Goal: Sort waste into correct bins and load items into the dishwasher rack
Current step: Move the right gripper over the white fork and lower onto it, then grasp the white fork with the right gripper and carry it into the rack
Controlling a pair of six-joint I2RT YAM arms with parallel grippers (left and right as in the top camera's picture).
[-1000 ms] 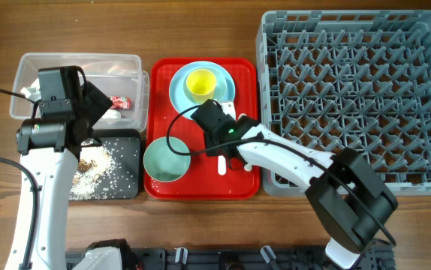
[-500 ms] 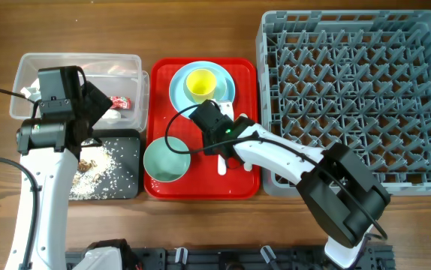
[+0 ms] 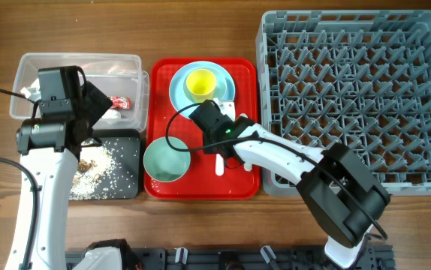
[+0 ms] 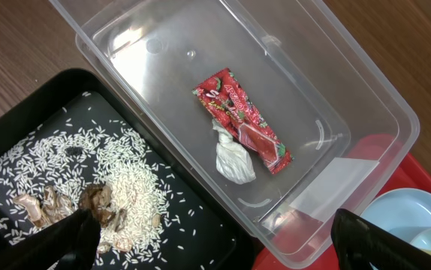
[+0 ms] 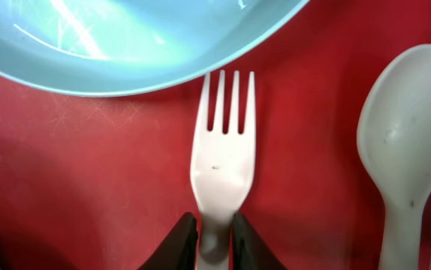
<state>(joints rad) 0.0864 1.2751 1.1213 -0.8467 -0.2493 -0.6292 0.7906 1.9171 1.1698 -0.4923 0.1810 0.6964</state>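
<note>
In the right wrist view my right gripper (image 5: 214,240) is shut on the neck of the white fork (image 5: 221,157). The fork lies on the red tray (image 5: 65,172) with its tines toward the light blue plate (image 5: 133,37). The white spoon (image 5: 407,142) lies just right of it. Overhead, the yellow cup (image 3: 200,84) stands on the plate (image 3: 179,91), and the mint bowl (image 3: 167,160) sits at the tray's front left. My left gripper (image 4: 219,247) hangs wide open above the clear tub (image 4: 366,97), which holds the red wrapper (image 4: 242,124) and the tissue (image 4: 233,159). Rice scraps (image 4: 118,187) lie in the black tray (image 4: 20,135).
The grey dishwasher rack (image 3: 426,180) fills the right side, and its pegs hold nothing. The right arm reaches across the rack's front left corner to the red tray (image 3: 200,189). The clear tub (image 3: 35,64) and black tray (image 3: 129,187) sit left of the red tray.
The right jaws have closed in on the fork's neck and the right arm's elbow shifted slightly left. The left arm has not moved.
</note>
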